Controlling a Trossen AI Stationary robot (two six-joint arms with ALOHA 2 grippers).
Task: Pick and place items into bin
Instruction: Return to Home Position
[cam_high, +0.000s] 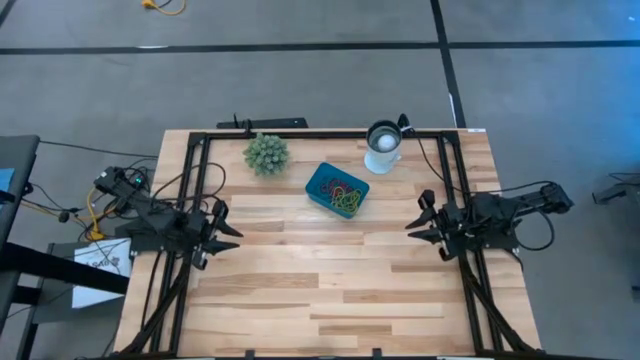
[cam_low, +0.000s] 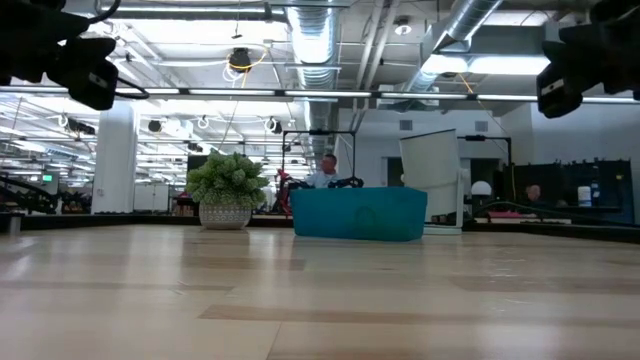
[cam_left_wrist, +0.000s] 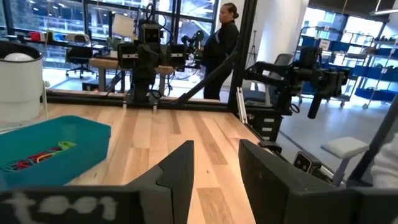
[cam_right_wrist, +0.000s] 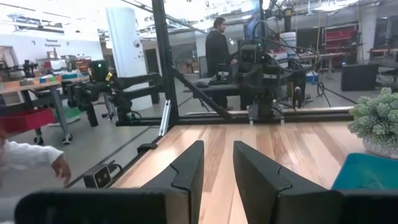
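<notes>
The teal bin rests flat on the wooden table, toward its far middle, with several coloured rubber-band items lying inside it. The left wrist view also shows the bin and the items. My left gripper hovers open at the table's left side, pointing level toward the right, with nothing between its fingers. My right gripper hovers open at the right side, pointing toward the left, also with nothing in it. Both are well apart from the bin.
A spiky green plant stands left of the bin and a white cup right of it, both near the far edge. A black frame runs around the table. Bare wood lies between the grippers and toward the near edge. People stand beyond the table.
</notes>
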